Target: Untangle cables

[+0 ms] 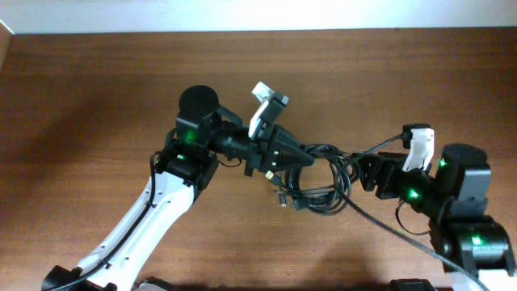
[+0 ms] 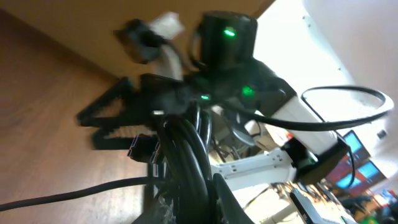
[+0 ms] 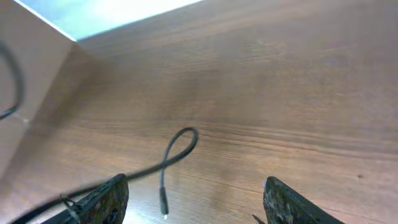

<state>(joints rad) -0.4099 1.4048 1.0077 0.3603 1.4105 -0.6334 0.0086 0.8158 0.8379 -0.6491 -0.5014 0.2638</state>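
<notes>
A bundle of thin black cables [image 1: 323, 194] hangs looped above the table's centre, with small plug ends at its lower left. My left gripper [image 1: 307, 159] reaches in from the left and is shut on the bundle. In the left wrist view the thick bundle [image 2: 186, 155] runs between its jaws [image 2: 196, 200]. My right gripper [image 1: 365, 171] is open at the bundle's right edge, and it also shows open in the left wrist view [image 2: 102, 127]. In the right wrist view its fingers [image 3: 196, 202] stand wide apart. One thin strand [image 3: 183, 143] loops between them, crosses the left finger and ends in a hanging plug.
The right wrist camera's own cable loops past the bundle toward the lower right, past the right arm's base [image 1: 477, 242]. The wooden table [image 1: 97, 89] extends left and back to a white wall edge.
</notes>
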